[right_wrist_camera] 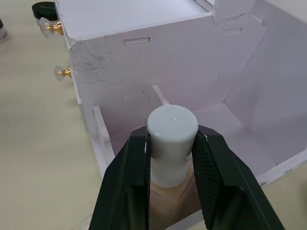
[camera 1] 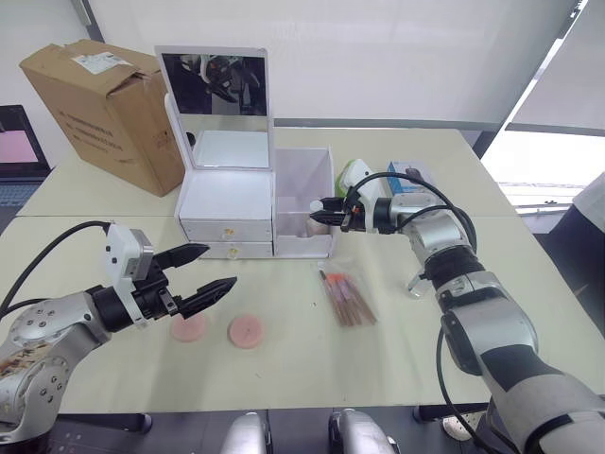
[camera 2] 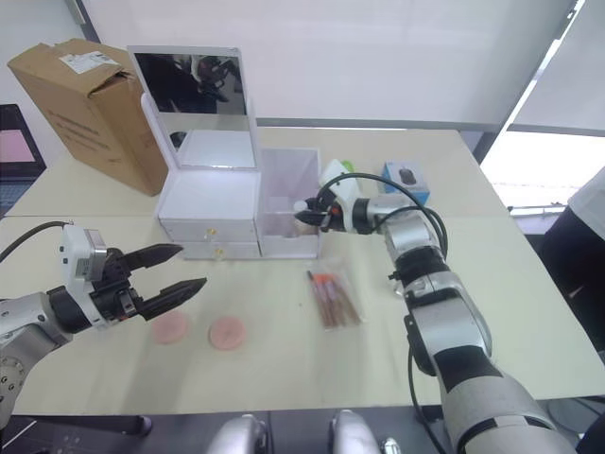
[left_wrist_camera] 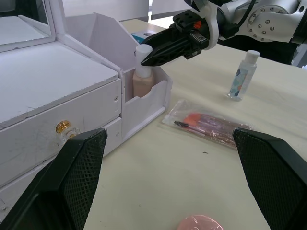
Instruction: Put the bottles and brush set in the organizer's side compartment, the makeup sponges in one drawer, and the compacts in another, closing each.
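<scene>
Beige counter (camera 1: 397,331): right tool (right_wrist_camera: 171,143) clamps tan bottle (left_wrist_camera: 142,76) by its white cap, inside side compartment (camera 1: 304,203); bottle's base hidden. Left tool (camera 1: 206,272) wide, sponges (camera 1: 218,329) just below.

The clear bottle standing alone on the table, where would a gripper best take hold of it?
Probably around the neck just under the white cap, from the side. The clear bottle stands upright on the table, slim and apart from other things. The right gripper holds the tan bottle by the cap itself.
</scene>
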Robot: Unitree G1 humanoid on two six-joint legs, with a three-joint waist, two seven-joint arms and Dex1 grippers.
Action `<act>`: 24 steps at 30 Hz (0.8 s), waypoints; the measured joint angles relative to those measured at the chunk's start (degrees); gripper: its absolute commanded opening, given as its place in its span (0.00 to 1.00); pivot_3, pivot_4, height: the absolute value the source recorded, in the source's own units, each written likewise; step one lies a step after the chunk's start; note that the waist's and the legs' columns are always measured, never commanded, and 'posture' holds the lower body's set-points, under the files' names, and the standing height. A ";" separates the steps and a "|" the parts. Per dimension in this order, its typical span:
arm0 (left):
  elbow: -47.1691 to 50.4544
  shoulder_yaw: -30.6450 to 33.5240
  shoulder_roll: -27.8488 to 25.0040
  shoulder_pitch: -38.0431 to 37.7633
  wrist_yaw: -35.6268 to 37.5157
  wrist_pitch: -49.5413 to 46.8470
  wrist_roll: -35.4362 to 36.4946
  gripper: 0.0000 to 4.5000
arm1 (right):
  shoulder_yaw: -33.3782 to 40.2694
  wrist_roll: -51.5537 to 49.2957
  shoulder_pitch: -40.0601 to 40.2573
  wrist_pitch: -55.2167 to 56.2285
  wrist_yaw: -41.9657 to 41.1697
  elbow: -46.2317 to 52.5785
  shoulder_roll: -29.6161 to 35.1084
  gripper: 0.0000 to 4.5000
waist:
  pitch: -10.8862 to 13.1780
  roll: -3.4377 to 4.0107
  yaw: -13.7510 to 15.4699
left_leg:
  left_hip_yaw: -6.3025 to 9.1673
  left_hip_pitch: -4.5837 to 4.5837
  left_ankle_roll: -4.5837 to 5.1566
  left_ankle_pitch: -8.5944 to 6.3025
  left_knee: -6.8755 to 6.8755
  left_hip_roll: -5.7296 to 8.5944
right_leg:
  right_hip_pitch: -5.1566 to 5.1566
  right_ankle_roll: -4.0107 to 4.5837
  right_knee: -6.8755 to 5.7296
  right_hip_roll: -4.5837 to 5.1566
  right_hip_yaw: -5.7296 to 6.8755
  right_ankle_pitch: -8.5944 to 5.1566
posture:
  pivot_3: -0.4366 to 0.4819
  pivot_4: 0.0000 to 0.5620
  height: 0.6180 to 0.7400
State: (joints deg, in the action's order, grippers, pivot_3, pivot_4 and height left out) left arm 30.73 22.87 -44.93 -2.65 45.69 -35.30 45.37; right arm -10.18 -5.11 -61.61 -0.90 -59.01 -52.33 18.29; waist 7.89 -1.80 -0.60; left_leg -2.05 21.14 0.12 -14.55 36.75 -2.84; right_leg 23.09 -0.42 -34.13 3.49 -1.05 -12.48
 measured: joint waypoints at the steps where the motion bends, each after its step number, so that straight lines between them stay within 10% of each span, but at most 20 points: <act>1: 0.00 0.00 0.00 0.09 0.00 -0.01 0.00 1.00 | 0.07 0.47 0.00 -0.05 0.32 0.00 0.06 0.43 | 0.00 0.00 0.00 | 0.00 0.00 0.00 0.00 0.00 0.00 | 0.00 0.00 0.00 0.00 0.00 0.00 | 0.48 0.27 1.00; 9: -0.01 -0.02 0.00 0.75 0.00 -0.13 0.04 1.00 | 3.24 -1.87 0.39 -4.76 -2.24 5.50 1.15 0.99 | -0.02 -0.02 -0.40 | 0.03 -0.05 0.00 0.00 0.00 -0.02 | 0.06 -0.17 -0.05 -0.06 -0.01 0.11 | 0.48 0.27 1.00; 17: -8.12 5.65 -4.39 -3.12 3.75 1.00 -2.41 1.00 | 13.11 -13.73 6.46 -23.27 -2.55 35.96 11.28 0.99 | -0.02 -0.03 0.29 | 0.02 -0.04 -0.01 -0.01 -0.01 -0.08 | 0.13 0.01 0.04 0.01 0.12 -0.09 | 0.48 0.27 1.00; 24: -29.03 17.93 -9.16 -8.82 8.76 9.08 -10.95 1.00 | 31.84 -18.74 34.01 -34.74 4.69 53.45 25.34 0.99 | -0.12 -0.16 1.20 | -0.65 0.01 -0.03 -0.02 -0.45 0.04 | 0.70 -0.36 0.06 0.87 0.29 -0.35 | 0.48 0.27 1.00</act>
State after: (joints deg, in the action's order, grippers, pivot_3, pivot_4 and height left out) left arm 1.70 40.79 -54.09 -11.46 54.45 -26.21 34.42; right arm 21.66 -23.85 -27.60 -35.64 -54.32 1.12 43.64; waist 7.77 -1.96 0.60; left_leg -2.71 21.15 0.09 -14.57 36.29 -2.81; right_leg 23.78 -0.78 -34.07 4.36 -0.76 -12.83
